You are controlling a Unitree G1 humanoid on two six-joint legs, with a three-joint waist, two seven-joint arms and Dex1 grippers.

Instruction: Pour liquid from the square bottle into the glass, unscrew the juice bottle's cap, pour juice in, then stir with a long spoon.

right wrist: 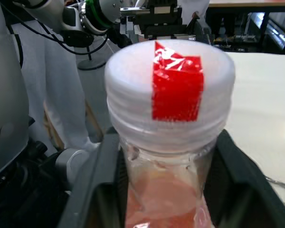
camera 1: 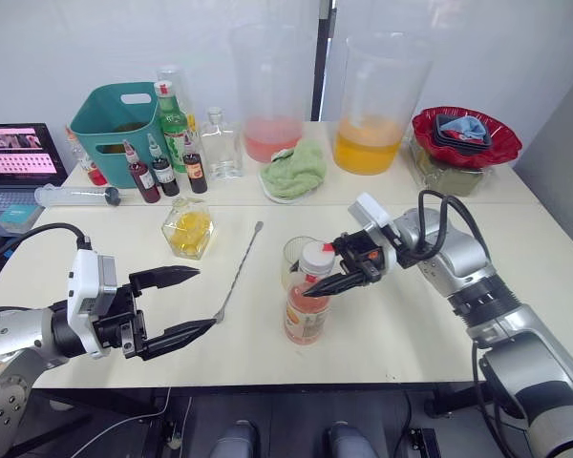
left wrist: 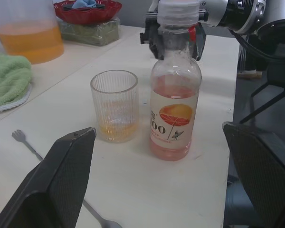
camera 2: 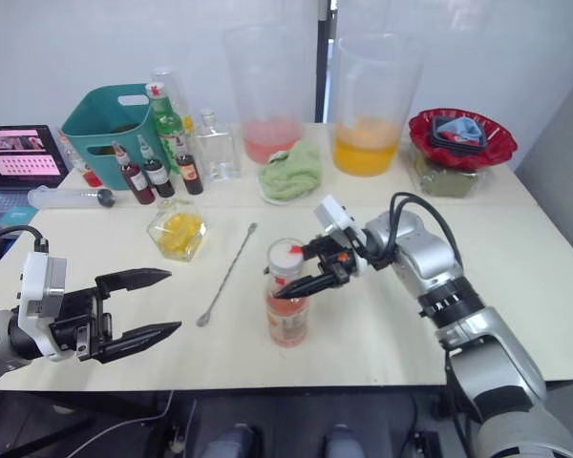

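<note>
**Right wrist view: jaws flank the bottle neck**

Right wrist view puts the juice bottle (right wrist: pixel 168 142) between my right gripper's (camera 1: pixel 336 269) fingers, just under the white cap (right wrist: pixel 170 95) with its red tape; whether they actually press the neck, I cannot tell. From the head camera, the bottle stands upright near the table's (camera 1: pixel 516 286) front, the glass (left wrist: pixel 115 105) just beside it holding a little yellow liquid. My left gripper (camera 1: pixel 180 303) hangs wide open and empty beside the long spoon (camera 1: pixel 239 270). The square bottle (camera 1: pixel 188 228) sits farther back.
</note>
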